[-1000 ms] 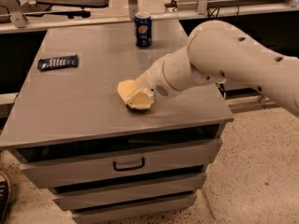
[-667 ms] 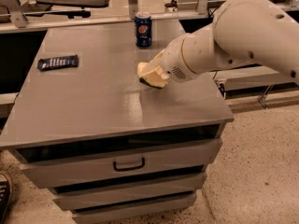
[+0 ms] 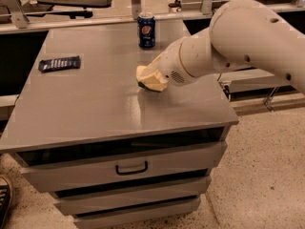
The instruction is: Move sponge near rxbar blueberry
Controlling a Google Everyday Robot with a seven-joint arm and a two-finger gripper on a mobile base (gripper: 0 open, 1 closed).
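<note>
Your tool [image 3: 153,74] is low over the middle of the tabletop [image 3: 105,109], a bit toward the right side of the view. It is closed on the sponge [image 3: 147,81] and has hold of it. The sponge is dark and pokes out at the tip of the tool, under the pale yellow fingers. You cannot tell if the sponge touches the tabletop or hangs just over it.

The big white arm [image 3: 238,42] comes in from the right and points down and left to the tool.

The can [image 3: 146,30] is blue. It stands upright near the back edge, behind the tool and apart from it.

The bar [image 3: 59,63] lies flat near the left edge of the tabletop. It is dark with small white letters. It is well apart from the sponge, with bare gray tabletop between them.

Under the tabletop there are gray drawers. The top drawer [image 3: 181,161] has a dark handle [image 3: 131,168].

A shoe [image 3: 5,197] shows on the floor [image 3: 267,175] at the bottom left corner.
</note>
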